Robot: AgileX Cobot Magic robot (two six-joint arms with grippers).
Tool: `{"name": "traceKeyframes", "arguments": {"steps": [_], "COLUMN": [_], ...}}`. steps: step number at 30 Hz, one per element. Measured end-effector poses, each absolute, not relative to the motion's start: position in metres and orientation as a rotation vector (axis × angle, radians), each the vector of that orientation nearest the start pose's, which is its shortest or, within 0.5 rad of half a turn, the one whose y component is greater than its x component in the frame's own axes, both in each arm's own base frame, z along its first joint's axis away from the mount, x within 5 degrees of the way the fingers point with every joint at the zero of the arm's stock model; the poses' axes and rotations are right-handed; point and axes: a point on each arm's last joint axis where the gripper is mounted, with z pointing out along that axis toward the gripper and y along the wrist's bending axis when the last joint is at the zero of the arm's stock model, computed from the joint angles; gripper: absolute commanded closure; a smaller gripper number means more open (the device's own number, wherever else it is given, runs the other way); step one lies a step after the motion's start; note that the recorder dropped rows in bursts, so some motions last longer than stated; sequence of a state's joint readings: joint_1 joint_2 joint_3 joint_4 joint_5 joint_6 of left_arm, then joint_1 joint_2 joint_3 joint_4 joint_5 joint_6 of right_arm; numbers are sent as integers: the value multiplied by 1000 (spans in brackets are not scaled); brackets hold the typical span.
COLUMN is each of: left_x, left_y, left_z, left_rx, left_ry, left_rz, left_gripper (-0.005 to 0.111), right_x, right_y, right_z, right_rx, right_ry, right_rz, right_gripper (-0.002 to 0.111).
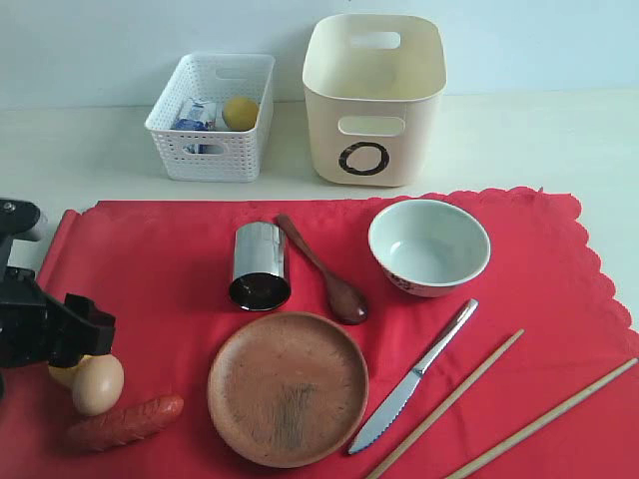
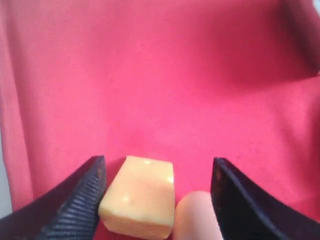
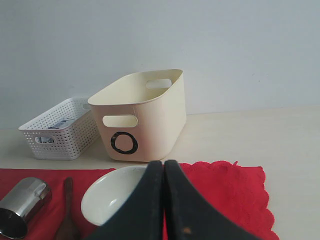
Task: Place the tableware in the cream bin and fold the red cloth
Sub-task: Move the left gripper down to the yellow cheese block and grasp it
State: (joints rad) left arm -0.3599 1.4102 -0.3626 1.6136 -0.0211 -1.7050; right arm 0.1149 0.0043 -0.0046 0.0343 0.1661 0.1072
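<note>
The red cloth (image 1: 180, 259) lies flat. On it are the steel cup (image 1: 260, 264) on its side, the wooden spoon (image 1: 324, 271), the grey-green bowl (image 1: 429, 246), the brown plate (image 1: 288, 387), the serrated knife (image 1: 414, 377) and two chopsticks (image 1: 449, 399). The cream bin (image 1: 372, 98) stands behind the cloth. My left gripper (image 1: 88, 334) (image 2: 159, 165) is open at the cloth's left end, its jaws on either side of a yellow block (image 2: 140, 197) with an egg (image 2: 197, 217) beside it. My right gripper (image 3: 163, 164) is shut and empty, with the bowl (image 3: 112, 195) and the bin (image 3: 145, 115) beyond it; the exterior view does not show it.
A white lattice basket (image 1: 213, 115) left of the cream bin holds a milk carton (image 1: 197, 115) and a lemon (image 1: 240, 113). The egg (image 1: 98, 384) and a sausage (image 1: 125, 422) lie at the cloth's front left, below the left arm.
</note>
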Motion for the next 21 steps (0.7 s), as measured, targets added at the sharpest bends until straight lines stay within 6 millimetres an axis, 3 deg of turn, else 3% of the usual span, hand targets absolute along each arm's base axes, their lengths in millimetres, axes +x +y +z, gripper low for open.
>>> {"name": "traceKeyframes", "arguments": {"steps": [21], "left_x": [186], "left_y": [-69], "left_z": [134], "left_rx": [278], "left_ry": [2557], "left_rz": [-174], "left_gripper": [47], "right_x": [56], "right_y": [7], "right_z": [199], "right_rx": [17], "right_ry": [1653], "right_rz": [200], "right_gripper": [108]}}
